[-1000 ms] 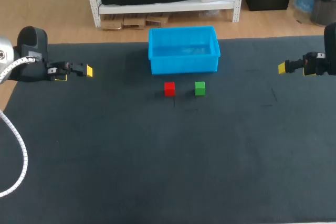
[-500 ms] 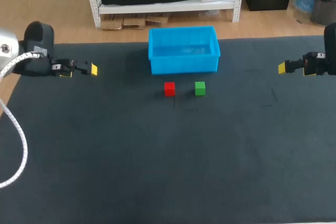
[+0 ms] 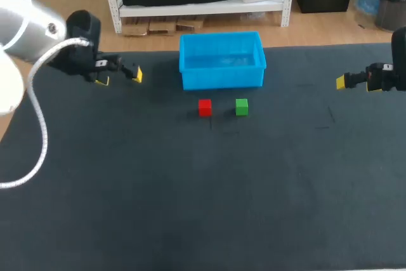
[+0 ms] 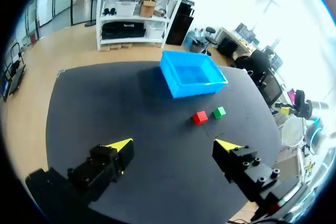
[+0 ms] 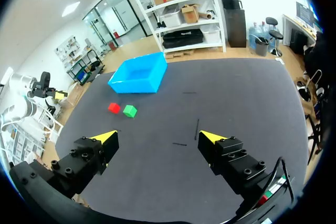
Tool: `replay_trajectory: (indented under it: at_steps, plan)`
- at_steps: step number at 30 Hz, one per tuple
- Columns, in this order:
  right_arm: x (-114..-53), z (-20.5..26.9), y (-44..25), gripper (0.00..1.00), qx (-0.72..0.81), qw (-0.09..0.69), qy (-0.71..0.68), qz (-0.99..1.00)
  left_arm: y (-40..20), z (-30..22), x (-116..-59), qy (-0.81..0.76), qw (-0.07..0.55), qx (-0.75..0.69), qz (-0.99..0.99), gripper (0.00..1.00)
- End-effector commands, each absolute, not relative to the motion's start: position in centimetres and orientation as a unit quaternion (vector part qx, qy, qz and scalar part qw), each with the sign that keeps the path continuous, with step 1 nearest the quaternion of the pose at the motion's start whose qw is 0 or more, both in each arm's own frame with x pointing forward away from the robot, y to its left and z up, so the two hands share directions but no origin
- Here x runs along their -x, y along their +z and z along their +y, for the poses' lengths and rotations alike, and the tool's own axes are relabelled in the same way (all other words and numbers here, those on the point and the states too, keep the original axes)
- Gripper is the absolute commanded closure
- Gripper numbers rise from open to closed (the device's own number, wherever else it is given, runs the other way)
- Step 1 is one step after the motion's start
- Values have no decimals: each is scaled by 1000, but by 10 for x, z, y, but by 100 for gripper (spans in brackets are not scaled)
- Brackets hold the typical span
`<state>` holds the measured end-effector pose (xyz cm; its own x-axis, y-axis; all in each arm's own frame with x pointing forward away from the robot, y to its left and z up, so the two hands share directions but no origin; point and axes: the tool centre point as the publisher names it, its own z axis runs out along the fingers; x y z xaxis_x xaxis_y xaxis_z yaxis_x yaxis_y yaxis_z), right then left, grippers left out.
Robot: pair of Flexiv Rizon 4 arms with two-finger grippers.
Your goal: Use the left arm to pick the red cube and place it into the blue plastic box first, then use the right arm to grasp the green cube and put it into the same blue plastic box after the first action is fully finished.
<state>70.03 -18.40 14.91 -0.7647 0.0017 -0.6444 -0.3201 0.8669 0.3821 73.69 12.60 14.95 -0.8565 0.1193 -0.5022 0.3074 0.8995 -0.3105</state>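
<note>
jaws of the left arm [image 3: 82, 61], upper left, and right arm [image 3: 380, 79], far right, gape empty, while the small red cube [image 3: 204, 107] and green cube [image 3: 242, 106] sit on the dark table [image 3: 190, 188] just below the empty blue plastic box [image 3: 222, 79], upper centre: nothing placed yet.

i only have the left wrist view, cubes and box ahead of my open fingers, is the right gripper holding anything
observer: No. In the right wrist view the right gripper is open, only bare table between its tips.
operator: where is it on the table
observer: In the head view it hangs near the table's right edge, well apart from the green cube.
operator: and my left gripper vs the box
observer: The left gripper is off the left side of the blue box, apart from it; the red cube lies in front of the box.
</note>
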Motion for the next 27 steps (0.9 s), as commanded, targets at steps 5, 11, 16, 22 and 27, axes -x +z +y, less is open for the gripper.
replay_trajectory:
  at_steps: [5, 11, 16, 22, 27]
  plan:
    - [-700, -184, 149, 0, 88, 331, 243, 908, 141, 95, -749, -116, 167, -85, 975, 0]
    - [-700, -184, 149, 0, 88, 331, 243, 908, 139, 80, -748, -182, 184, -83, 962, 0]
    - [-700, -184, 149, 0, 88, 331, 243, 908, 139, 80, -748, -182, 184, -83, 962, 0]
    - [-700, -184, 149, 0, 88, 331, 243, 908, 139, 80, -748, -182, 184, -83, 962, 0]
    - [-700, -184, 149, 0, 88, 331, 243, 908, 139, 80, -748, -182, 184, -83, 962, 0]
